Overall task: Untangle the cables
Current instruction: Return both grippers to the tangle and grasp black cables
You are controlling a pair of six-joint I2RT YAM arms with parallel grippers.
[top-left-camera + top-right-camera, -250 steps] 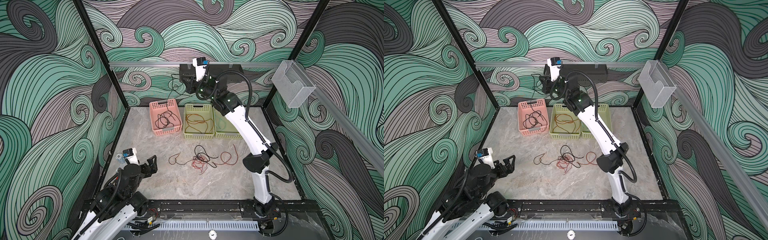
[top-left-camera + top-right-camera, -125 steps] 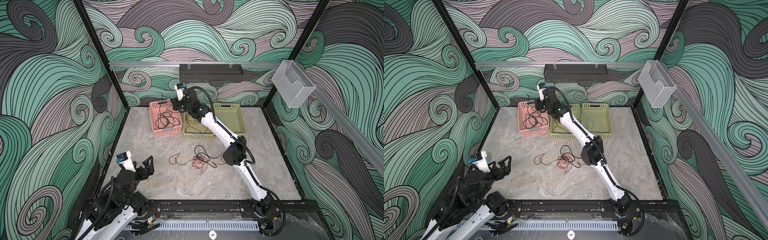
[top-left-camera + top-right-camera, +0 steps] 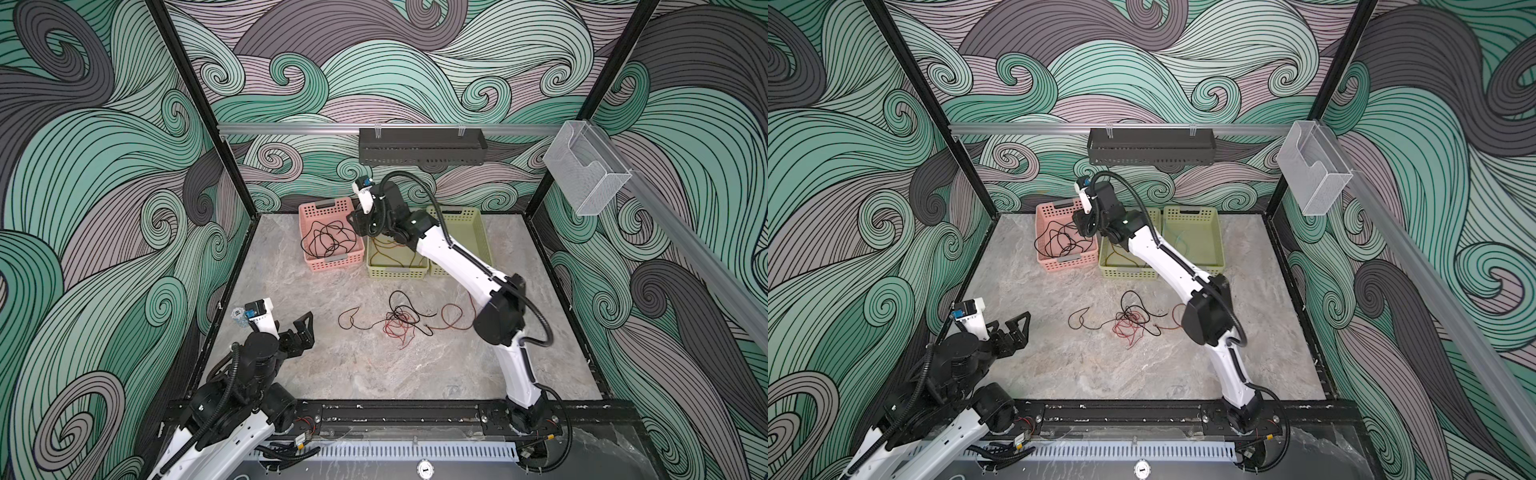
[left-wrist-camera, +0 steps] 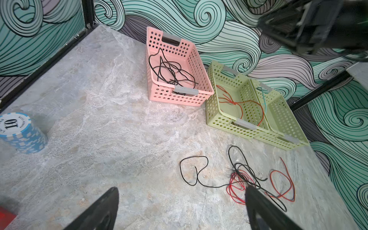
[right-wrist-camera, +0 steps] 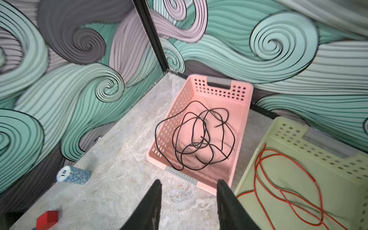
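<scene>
A tangle of black, red and orange-brown cables (image 3: 401, 322) (image 4: 245, 177) lies loose on the middle of the table. More black cables (image 5: 199, 139) lie coiled in the pink basket (image 3: 332, 264). An orange cable (image 5: 278, 179) lies in the green basket (image 3: 397, 272) beside it, and a short teal piece (image 4: 263, 99) in the farther green basket. My right gripper (image 3: 356, 222) (image 5: 189, 185) hangs open over the pink basket's near right corner, with nothing between its fingers. My left gripper (image 3: 301, 328) (image 4: 181, 191) stands wide open and empty near the table's front left, short of the tangle.
A stack of blue poker chips (image 4: 22, 135) stands by the left wall, with a red block (image 5: 47, 219) near it. A black shelf (image 3: 422, 145) hangs on the back wall and a clear holder (image 3: 582, 170) on the right rail. The three baskets line the back edge.
My right gripper came down from high by the back wall to the pink basket, and its jaws opened. The left arm shifted only slightly.
</scene>
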